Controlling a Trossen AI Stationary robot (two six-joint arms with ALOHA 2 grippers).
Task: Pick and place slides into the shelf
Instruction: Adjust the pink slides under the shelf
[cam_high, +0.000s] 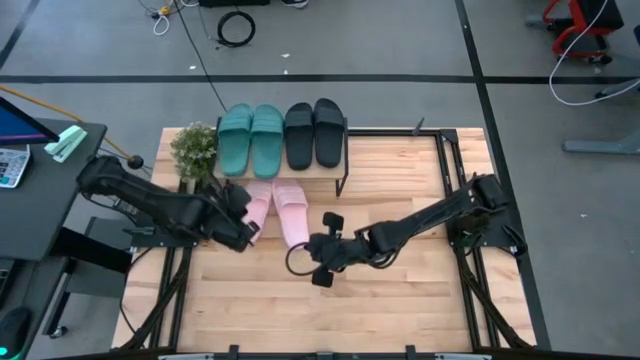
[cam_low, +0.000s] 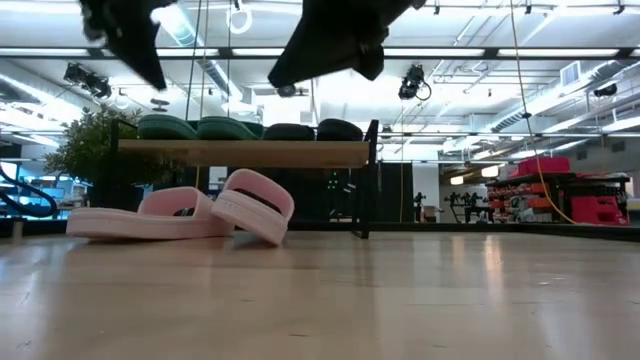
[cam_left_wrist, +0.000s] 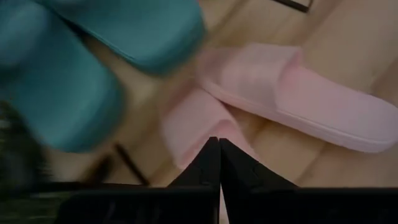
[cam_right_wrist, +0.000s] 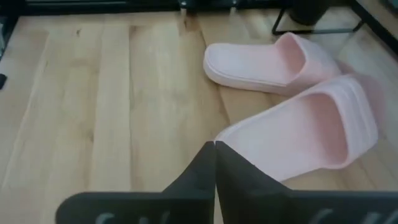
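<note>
a: how many slides? where?
b: two teal (cam_high: 251, 140) and two black (cam_high: 314, 133) on the shelf (cam_high: 345, 160) top; two pink ones (cam_high: 277, 211) lie on the table (cam_high: 400, 290).
a: grippers?
b: left gripper (cam_high: 238, 212) and right gripper (cam_high: 327, 250) both pressed together, empty.

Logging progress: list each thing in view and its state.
Teal slides: side by side on the shelf top.
Black slides: on the shelf top.
Pink slides: on the table, not shelved.
Shelf: upright.
Left gripper: shut, empty, over the pink slides.
Right gripper: shut, empty.
</note>
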